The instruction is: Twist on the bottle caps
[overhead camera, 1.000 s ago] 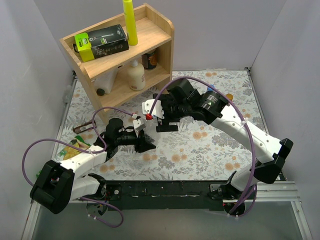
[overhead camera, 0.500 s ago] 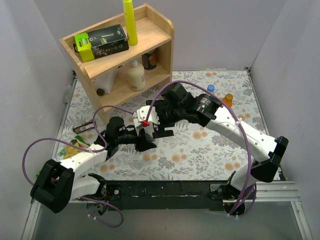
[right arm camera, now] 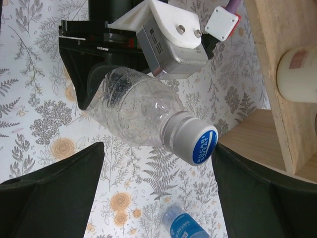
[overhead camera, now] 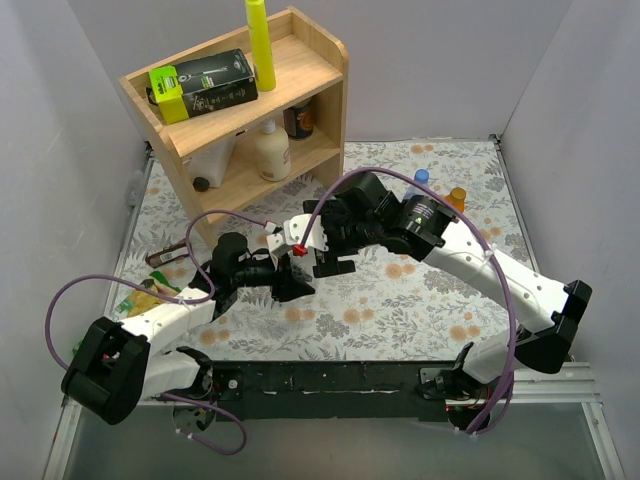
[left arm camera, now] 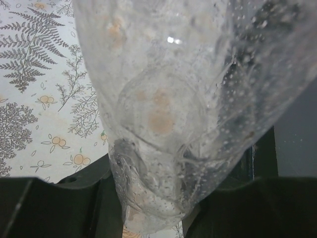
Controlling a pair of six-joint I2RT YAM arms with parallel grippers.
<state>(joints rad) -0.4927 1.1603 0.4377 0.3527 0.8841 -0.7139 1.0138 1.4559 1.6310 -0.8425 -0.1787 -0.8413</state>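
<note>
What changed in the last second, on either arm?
The right gripper shifted slightly toward the near edge, closer to the capped end of the clear bottle. Its jaws stayed wide open on either side of the white and blue cap, gripping nothing. Nothing was taken or let go. The left gripper kept its hold on the bottle, unmoved. The shelf is unchanged.
</note>
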